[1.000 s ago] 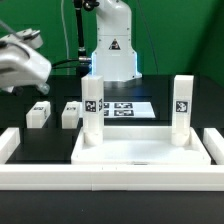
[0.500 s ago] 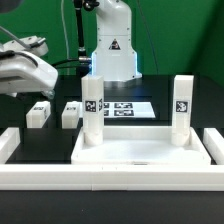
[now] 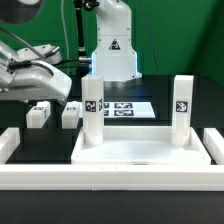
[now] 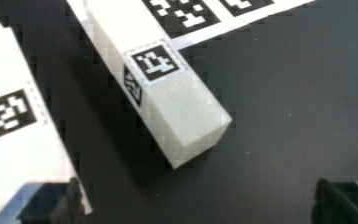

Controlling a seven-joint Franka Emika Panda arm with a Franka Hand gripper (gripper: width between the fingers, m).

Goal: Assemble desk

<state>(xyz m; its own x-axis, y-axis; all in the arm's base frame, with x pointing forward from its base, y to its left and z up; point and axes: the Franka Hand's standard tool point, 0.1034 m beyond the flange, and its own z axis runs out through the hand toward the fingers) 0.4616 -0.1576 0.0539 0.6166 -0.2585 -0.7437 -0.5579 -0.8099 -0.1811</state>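
Note:
The white rimmed tabletop (image 3: 135, 152) lies flat near the front. Two white legs stand upright on it, one toward the exterior view's left (image 3: 92, 110) and one toward its right (image 3: 182, 108). Two loose legs lie on the black table at the left (image 3: 38, 113) (image 3: 70, 114). My gripper (image 3: 52, 88) hangs above these loose legs. In the wrist view a tagged leg (image 4: 167, 92) lies below my gripper (image 4: 194, 205), with another leg (image 4: 16, 115) beside it. The jaws are wide apart and empty.
The marker board (image 3: 126, 108) lies behind the tabletop, and its edge shows in the wrist view (image 4: 211, 12). A low white border wall (image 3: 110, 178) runs along the front and up both sides. The robot base (image 3: 112, 50) stands at the back.
My gripper has moved down and toward the exterior view's right, from the far left edge to above the two loose legs. The parts have not moved.

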